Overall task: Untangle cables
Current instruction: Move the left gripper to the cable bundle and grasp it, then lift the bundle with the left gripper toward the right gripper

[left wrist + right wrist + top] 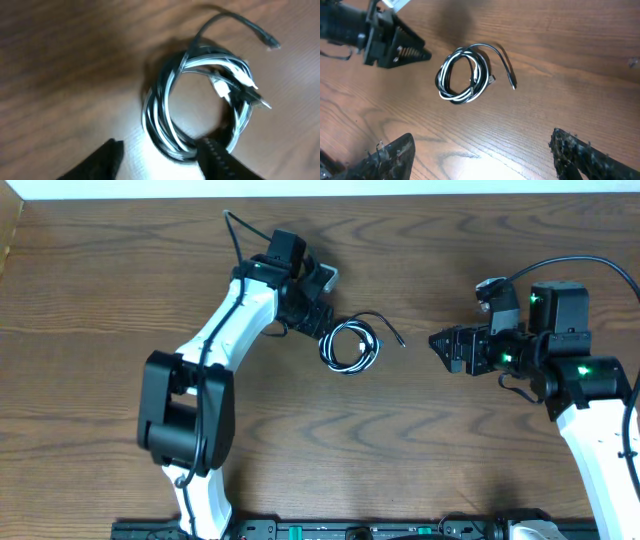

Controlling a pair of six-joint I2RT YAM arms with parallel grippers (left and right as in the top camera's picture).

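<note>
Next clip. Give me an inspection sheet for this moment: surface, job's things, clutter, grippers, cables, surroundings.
Surface: brown wooden table, grain visible, bare apart from the coil.
Job's things: cable coil, black and white cords looped together in one ring; one black plug end trails out toward the right arm.
Clutter: nothing seen.
Grippers: left gripper low at the coil's edge, jaws open, one finger overlapping the ring. Right gripper apart from the coil, pointing at it, jaws open, holding nothing.
Cables: black arm wires run along both arms, clear of the coil.
Surroundings: pale strip beyond the far table edge; black base rail at the near edge.
</note>
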